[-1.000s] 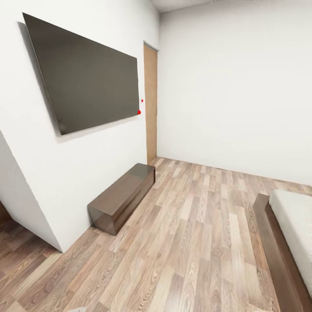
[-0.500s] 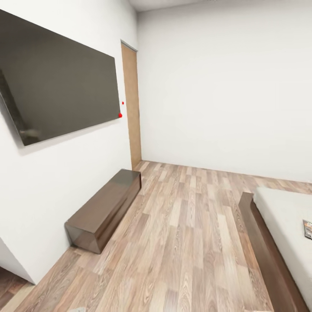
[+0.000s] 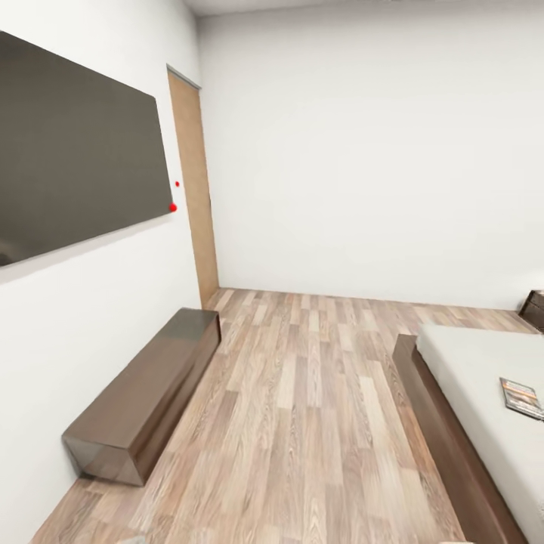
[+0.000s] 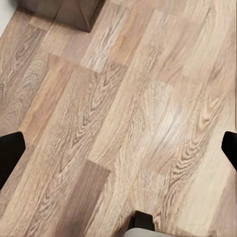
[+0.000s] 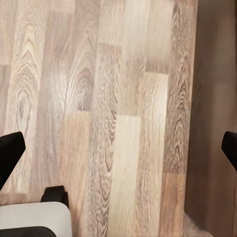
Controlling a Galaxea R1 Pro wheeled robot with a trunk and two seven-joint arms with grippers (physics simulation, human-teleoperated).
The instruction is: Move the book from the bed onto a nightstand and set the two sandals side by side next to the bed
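The bed (image 3: 461, 423) lies at the right of the head view, an off-white mattress on a dark brown frame. The book (image 3: 521, 398) rests flat on the mattress near the right edge, dark with an orange band. A corner of a dark nightstand (image 3: 535, 308) peeks in beyond the bed. The sandals are out of view. My left gripper (image 4: 118, 150) hangs open over bare wood floor, its black fingertips (image 4: 10, 153) far apart. My right gripper (image 5: 118, 150) is open too, over floor beside the dark bed frame (image 5: 217, 123).
A large dark screen (image 3: 75, 159) hangs on the left wall above a long low brown bench (image 3: 147, 393). A wooden door (image 3: 195, 189) stands in the far left corner. Wood-plank floor (image 3: 310, 408) runs between bench and bed.
The camera has swung to the right, so the screen, bench and door slid left. More of the bed came into view, then the book and the nightstand corner.
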